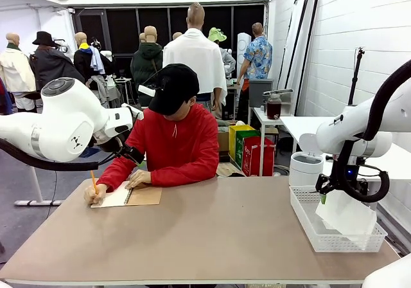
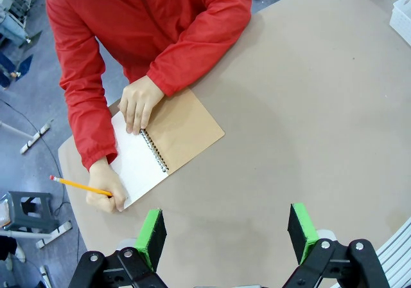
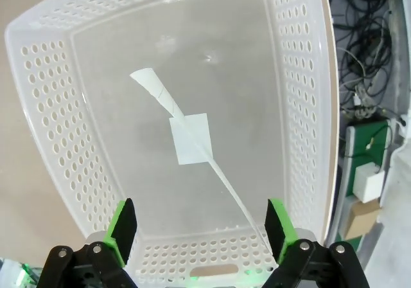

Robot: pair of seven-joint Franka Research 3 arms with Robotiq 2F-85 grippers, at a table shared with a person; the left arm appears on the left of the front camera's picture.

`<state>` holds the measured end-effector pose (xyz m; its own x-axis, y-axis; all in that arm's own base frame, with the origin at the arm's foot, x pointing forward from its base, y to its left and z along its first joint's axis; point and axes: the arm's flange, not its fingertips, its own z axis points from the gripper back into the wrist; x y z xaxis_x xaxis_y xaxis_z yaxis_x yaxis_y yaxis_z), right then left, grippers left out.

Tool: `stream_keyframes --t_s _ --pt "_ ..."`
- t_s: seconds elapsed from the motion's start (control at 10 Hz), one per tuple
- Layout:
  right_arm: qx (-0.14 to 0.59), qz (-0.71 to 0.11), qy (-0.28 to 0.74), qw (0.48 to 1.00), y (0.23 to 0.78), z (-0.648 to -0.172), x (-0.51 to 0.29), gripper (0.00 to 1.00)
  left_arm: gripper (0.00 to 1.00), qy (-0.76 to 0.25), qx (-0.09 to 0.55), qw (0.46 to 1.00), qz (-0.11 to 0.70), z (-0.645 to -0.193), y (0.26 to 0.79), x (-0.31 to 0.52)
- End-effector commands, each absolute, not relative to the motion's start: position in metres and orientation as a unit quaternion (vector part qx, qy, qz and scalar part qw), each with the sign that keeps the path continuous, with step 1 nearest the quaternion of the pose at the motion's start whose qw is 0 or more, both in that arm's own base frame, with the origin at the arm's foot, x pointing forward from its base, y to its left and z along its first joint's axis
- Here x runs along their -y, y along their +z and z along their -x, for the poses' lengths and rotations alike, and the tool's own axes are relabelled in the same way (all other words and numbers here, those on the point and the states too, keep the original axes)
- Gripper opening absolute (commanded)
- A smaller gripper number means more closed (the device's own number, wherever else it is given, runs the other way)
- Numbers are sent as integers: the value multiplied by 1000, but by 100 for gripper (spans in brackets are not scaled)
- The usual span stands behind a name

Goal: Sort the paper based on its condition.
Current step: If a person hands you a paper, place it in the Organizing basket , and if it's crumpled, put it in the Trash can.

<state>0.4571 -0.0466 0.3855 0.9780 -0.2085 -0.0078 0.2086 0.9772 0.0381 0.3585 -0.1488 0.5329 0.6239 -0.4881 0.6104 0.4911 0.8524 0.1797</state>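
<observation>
Now right gripper (image 3: pixel 200 207) hangs jaws apart over the white basket (image 3: pixel 45 108) where a paper sheet (image 1: pixel 347 214) leans; left gripper (image 2: pixel 225 212) gapes above the table (image 2: pixel 308 108).

Glossy white rounded arms (image 1: pixel 64 117) with black cables (image 1: pixel 38 162) carry a black left pincer (image 2: pixel 225 212) and right pincer (image 3: pixel 200 206), green-padded; the person (image 1: pixel 176 140) wears a red jacket (image 1: pixel 186 150), black cap (image 1: pixel 174 85).

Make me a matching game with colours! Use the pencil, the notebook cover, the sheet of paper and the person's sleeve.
Things:
1. pencil
2. notebook cover
3. sheet of paper
4. sleeve

Colours:
A. white
B. red
C. yellow-orange
D. brown

Pairs: 1-C, 2-D, 3-A, 4-B
</observation>
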Motion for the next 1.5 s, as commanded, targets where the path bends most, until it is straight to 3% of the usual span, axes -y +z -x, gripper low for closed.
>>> stream_keyframes --t_s 0.0,0.9,1.4 --pt "-2 -19 -105 994 386 -457 47 100 100 -273 337 901 2 -358 532 149" --pt "133 22 -102 986 480 -444 13 100 100 -273 337 901 2 -358 532 149" --pt "141 -54 -2 989 509 -415 -17 100 100 -273 337 901 2 -358 532 149"
